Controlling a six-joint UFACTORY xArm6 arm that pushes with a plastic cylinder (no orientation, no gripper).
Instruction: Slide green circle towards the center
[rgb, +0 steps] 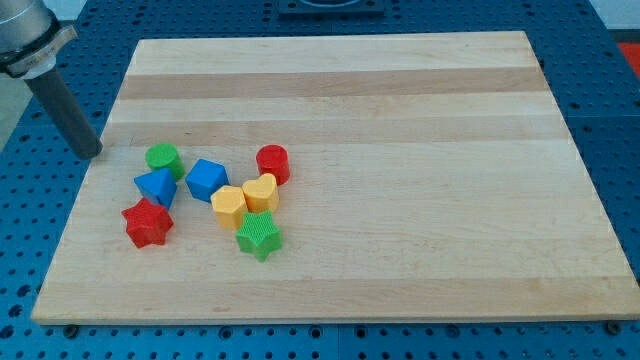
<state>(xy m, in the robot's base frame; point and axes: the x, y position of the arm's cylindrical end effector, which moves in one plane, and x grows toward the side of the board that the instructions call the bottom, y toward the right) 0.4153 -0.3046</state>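
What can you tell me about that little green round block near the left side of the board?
The green circle is a short, dull cylinder that looks like plastic, standing flat on the wooden board near its left edge. Its lower edge meets the blue block. My tip sits to the view's left, apart from it.

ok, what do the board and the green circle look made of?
Board: looks like light wood, with lengthwise grain bands and glued strips; matte, possibly unvarnished.
Green circle: probably plastic, with uniform saturated colour and a dull sheen; whether moulded or printed, I can't tell. My tip stands just to its left in the view, not touching.
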